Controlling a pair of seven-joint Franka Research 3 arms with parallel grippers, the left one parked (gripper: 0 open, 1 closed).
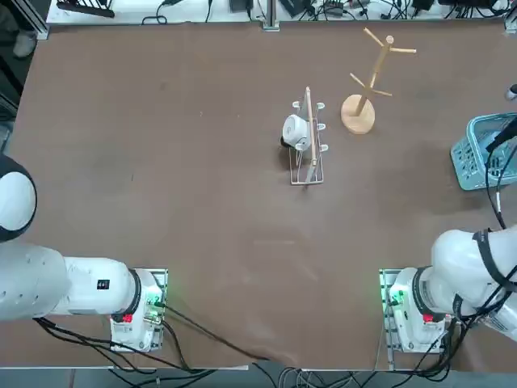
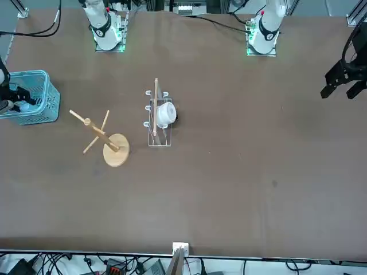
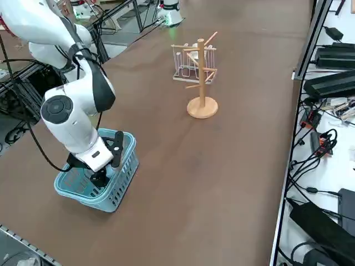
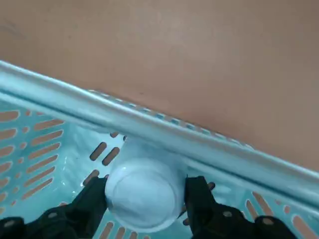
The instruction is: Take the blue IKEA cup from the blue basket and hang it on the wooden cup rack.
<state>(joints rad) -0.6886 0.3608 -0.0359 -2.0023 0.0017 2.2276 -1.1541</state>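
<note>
risk first: could slip out on the lift, since the fingers (image 4: pixel 94 199) press on the smooth tapered wall of the blue ikea cup (image 4: pixel 144 191) rather than on its handle, which is not visible. could also snag the basket's top rail, because the cup sits tight against the inner wall of the blue basket (image 4: pixel 164 132), just under the rim; a slanted pull might drag the light basket along the worktop (image 1: pixel 202 226), near whose edge it already stands. later, might miss a peg on the wooden cup rack (image 1: pixel 367 81) if the handle ends up turned the wrong way in the grip.

now the layout: right end effector (image 4: pixel 144 196) lowered inside the basket, fingers set on either side of the cup and apparently pinching it. cup lying directly between the fingertips, inside the basket, well apart from the rack across the worktop.
</note>
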